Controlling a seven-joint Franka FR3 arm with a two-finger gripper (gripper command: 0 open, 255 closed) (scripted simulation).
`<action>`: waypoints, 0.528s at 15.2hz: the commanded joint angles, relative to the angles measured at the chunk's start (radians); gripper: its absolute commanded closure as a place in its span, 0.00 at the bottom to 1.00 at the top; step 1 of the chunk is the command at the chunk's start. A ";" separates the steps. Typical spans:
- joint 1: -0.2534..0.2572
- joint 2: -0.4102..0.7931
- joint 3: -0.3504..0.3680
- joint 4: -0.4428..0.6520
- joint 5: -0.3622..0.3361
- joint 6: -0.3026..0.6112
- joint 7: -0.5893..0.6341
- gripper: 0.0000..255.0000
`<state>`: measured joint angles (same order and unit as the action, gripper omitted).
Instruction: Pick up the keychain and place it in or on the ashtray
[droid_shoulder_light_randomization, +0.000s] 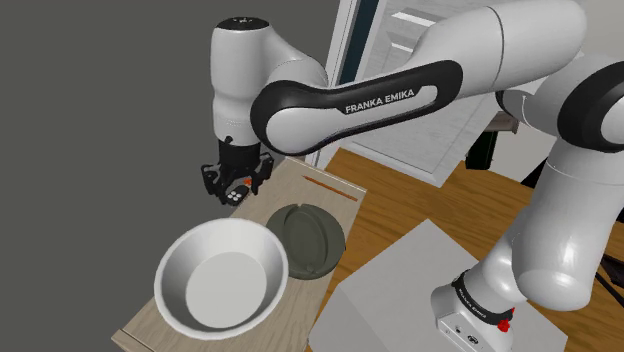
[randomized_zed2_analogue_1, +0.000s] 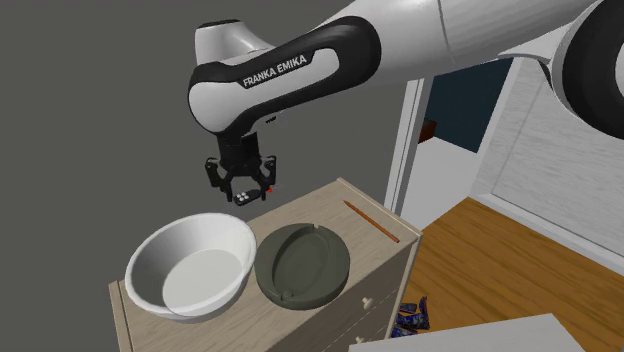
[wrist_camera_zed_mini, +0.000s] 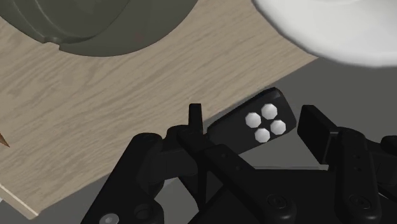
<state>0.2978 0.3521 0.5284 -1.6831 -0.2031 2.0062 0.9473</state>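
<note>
The keychain (wrist_camera_zed_mini: 254, 121), a black fob with white round buttons, sits clasped between my gripper's fingers. My gripper (droid_shoulder_light_randomization: 235, 187) hangs in the air, shut on the keychain (droid_shoulder_light_randomization: 236, 194), above the far edge of the wooden dresser top (droid_shoulder_light_randomization: 300, 192). In the second exterior view the gripper (randomized_zed2_analogue_1: 241, 190) holds the keychain (randomized_zed2_analogue_1: 243, 198) just behind the white bowl. The ashtray (droid_shoulder_light_randomization: 308, 240), a dark grey-green round dish, lies on the dresser top towards the stand from the gripper. It also shows as the ashtray (randomized_zed2_analogue_1: 303, 265) and the ashtray (wrist_camera_zed_mini: 95, 25).
A large white bowl (droid_shoulder_light_randomization: 222, 275) stands beside the ashtray on the dresser (randomized_zed2_analogue_1: 330, 205). A thin brown stick (randomized_zed2_analogue_1: 372, 221) lies near the dresser's end. A white door and wooden floor lie beyond, with blue packets (randomized_zed2_analogue_1: 412, 315) on the floor. The grey stand (droid_shoulder_light_randomization: 400, 290) is close by.
</note>
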 joint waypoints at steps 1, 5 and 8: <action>-0.002 -0.010 0.003 0.009 0.006 -0.018 -0.004 1.00; -0.015 -0.063 0.013 -0.025 0.033 -0.031 -0.011 1.00; -0.045 -0.195 0.033 -0.180 0.101 0.010 -0.030 1.00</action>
<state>0.2622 0.1957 0.5561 -1.8137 -0.1231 2.0006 0.9236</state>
